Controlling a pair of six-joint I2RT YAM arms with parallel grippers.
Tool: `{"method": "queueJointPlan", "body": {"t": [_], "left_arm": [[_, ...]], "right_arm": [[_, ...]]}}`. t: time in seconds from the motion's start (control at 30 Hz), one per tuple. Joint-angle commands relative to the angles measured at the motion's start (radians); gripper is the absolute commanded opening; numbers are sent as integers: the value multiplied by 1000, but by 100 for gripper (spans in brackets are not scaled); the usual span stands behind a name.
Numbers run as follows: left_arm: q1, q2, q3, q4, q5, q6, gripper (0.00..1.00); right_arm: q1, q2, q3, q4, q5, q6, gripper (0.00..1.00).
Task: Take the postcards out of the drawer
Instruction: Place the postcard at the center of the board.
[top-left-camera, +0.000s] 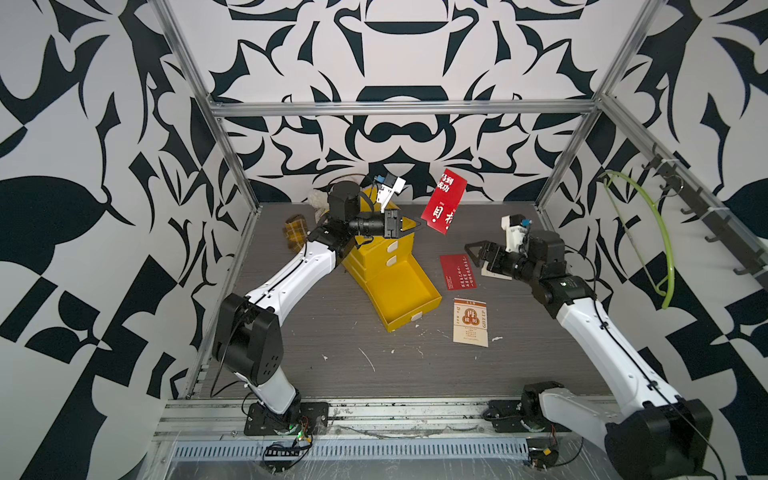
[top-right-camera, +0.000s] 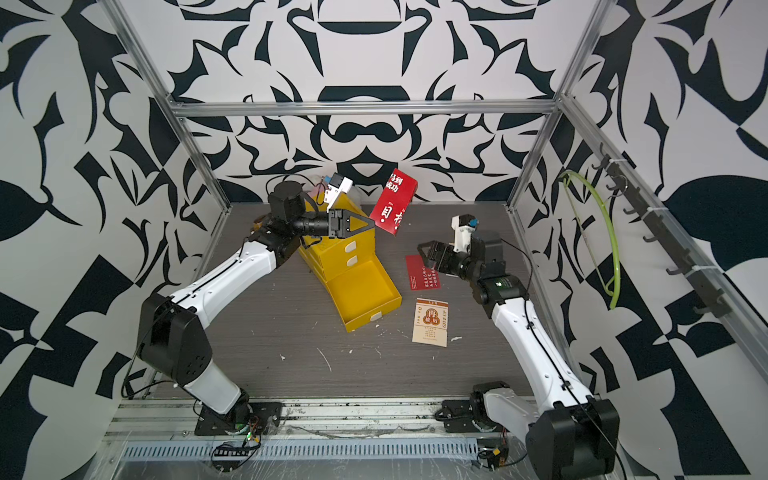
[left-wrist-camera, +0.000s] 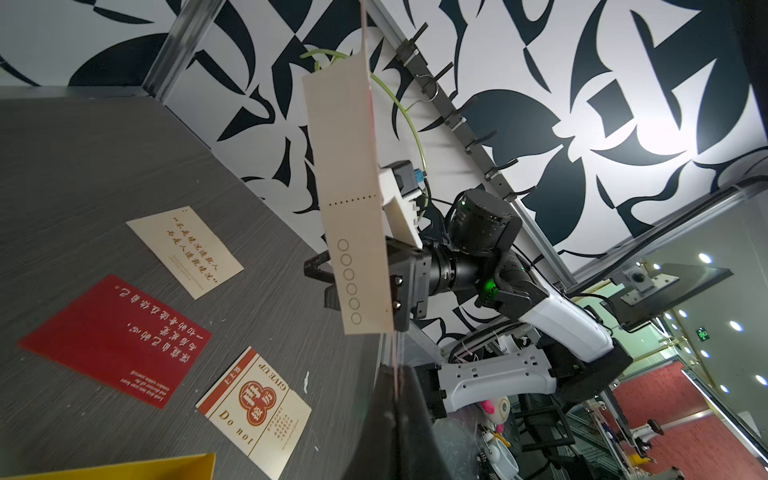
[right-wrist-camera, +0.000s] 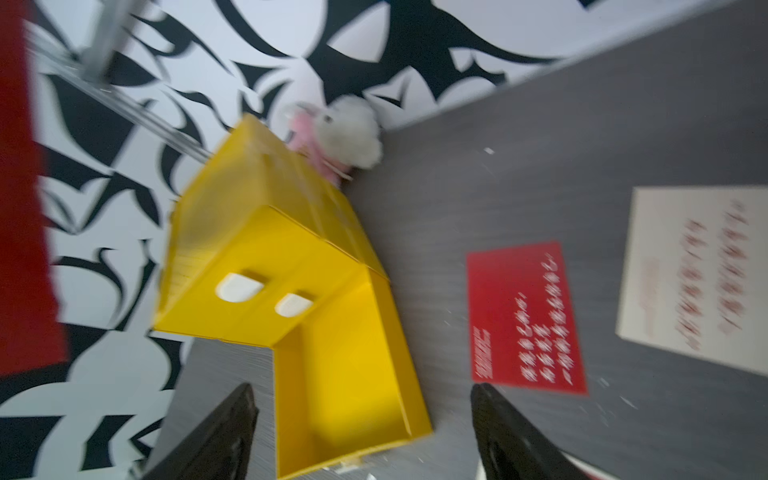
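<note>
showing the left gripper (top-left-camera: 418, 227) pinched shut on the lower edge of a red postcard (top-left-camera: 444, 205), which stands tilted in the air above the yellow cabinet (top-left-camera: 376, 255), near the far edge of the bench (top-left-camera: 332, 340). held by one edge alone, the card stays flat with no droop, which suggests thin, light and fairly stiff stock. its pale back, seen in the left wrist view, carries a dotted line that may be a perforation and so a weak spot. the pulled-out drawer (top-left-camera: 415, 291) shows a bare floor. a second red postcard (top-left-camera: 457, 272), a cream postcard (left-wrist-camera: 185, 251) and an emblem postcard (top-left-camera: 470, 322) lie flat on the bench between the drawer and the right edge, apart from one another. the right gripper (top-left-camera: 473, 254) hovers over the first two, jaws wide and empty. flat cards give the fingers little to bite on and probably slide on the smooth surface, so a short edge or corner, once lifted, is the likely place to take hold. a light squeeze should suffice, and a hard one may crease the card.
</note>
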Motion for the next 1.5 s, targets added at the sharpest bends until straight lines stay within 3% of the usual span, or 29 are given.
{"method": "queueJointPlan", "body": {"t": [0.0,0.2,0.33,0.57,0.73,0.9,1.17,1.33,1.47], "left_arm": [[41,-32,23,234,80,-191,0],[57,-17,29,358,153,-316,0],[57,-5,-7,546,173,-466,0],[56,44,-19,724,169,-615,0],[56,67,-14,709,158,-608,0],[56,71,-10,607,146,-524,0],[36,107,2,639,141,-556,0],[36,104,-21,638,120,-553,0],[36,101,-32,629,108,-542,0]], "right_arm": [[2,38,62,312,-227,76,84],[1,99,69,680,-395,232,89],[1,169,79,898,-455,368,91],[1,382,137,1553,-494,833,92],[11,387,151,1555,-506,810,89],[11,344,134,1494,-518,748,89],[25,398,179,1541,-499,787,87],[25,408,174,1553,-482,800,72],[25,400,163,1512,-464,779,47]]}}
